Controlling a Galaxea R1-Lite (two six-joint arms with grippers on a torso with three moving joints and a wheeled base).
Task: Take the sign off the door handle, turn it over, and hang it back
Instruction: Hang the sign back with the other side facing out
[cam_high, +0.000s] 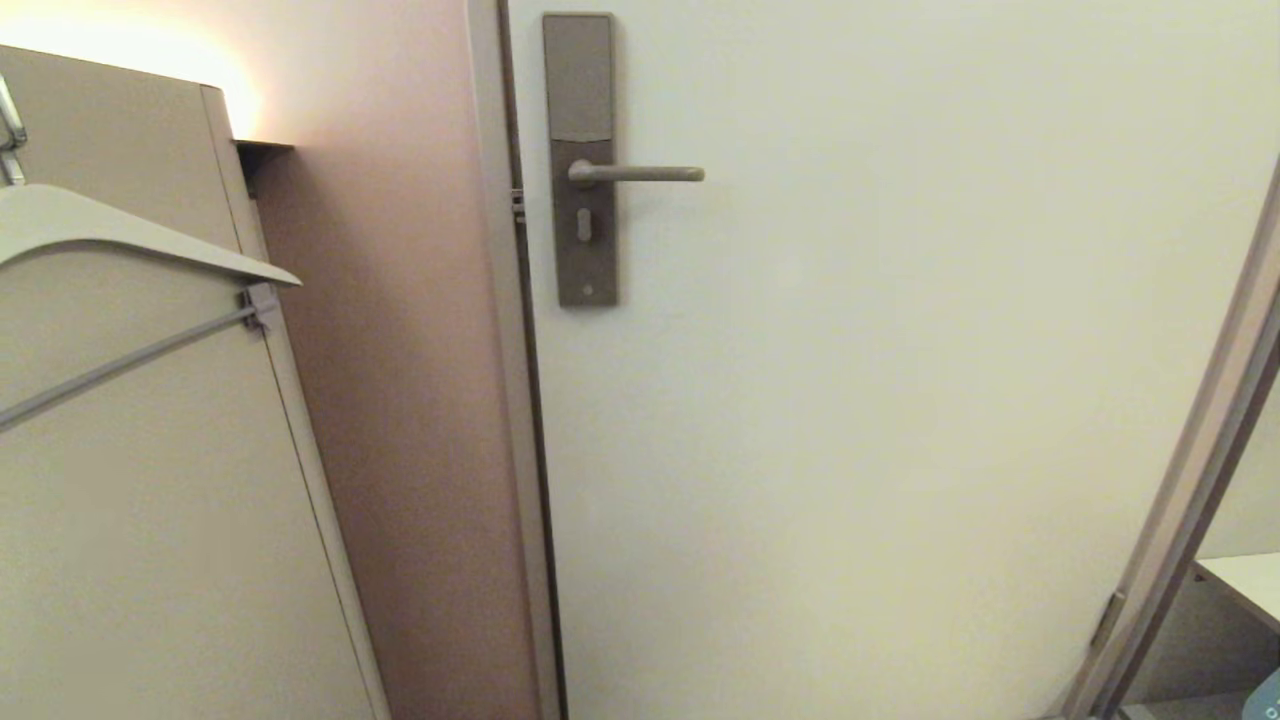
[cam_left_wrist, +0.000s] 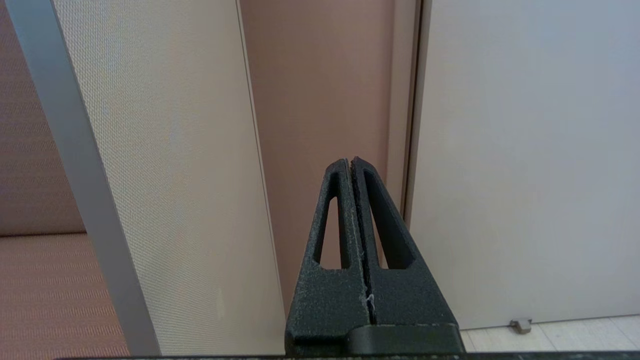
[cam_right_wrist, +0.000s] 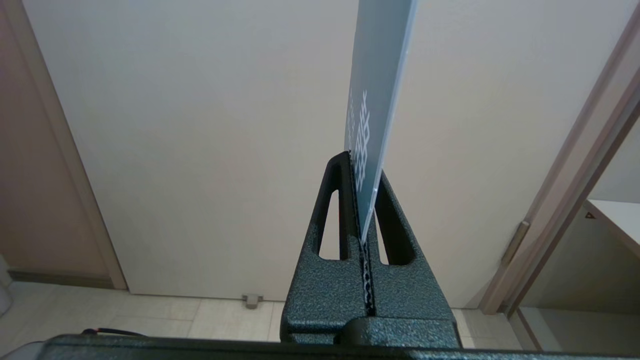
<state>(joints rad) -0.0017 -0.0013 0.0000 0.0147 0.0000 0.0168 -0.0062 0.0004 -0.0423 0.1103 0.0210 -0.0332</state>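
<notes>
Blue-grey card with white print, the sign (cam_right_wrist: 377, 85) stands on edge, its lower end pinched between the two dark fingers of the right hand (cam_right_wrist: 361, 165), which is closed on it in front of the pale door (cam_right_wrist: 200, 125). On that door, in the head view, the door handle (cam_high: 640, 174) juts level from its tall narrow lock plate (cam_high: 583, 160) with nothing hanging on it. The left hand (cam_left_wrist: 350, 162) has its fingers pressed together, gripping nothing, before a brownish wall (cam_left_wrist: 320, 90) beside the door frame. A pale clothes hanger (cam_high: 120, 235) hangs against a beige panel (cam_high: 150, 520) on the left.
</notes>
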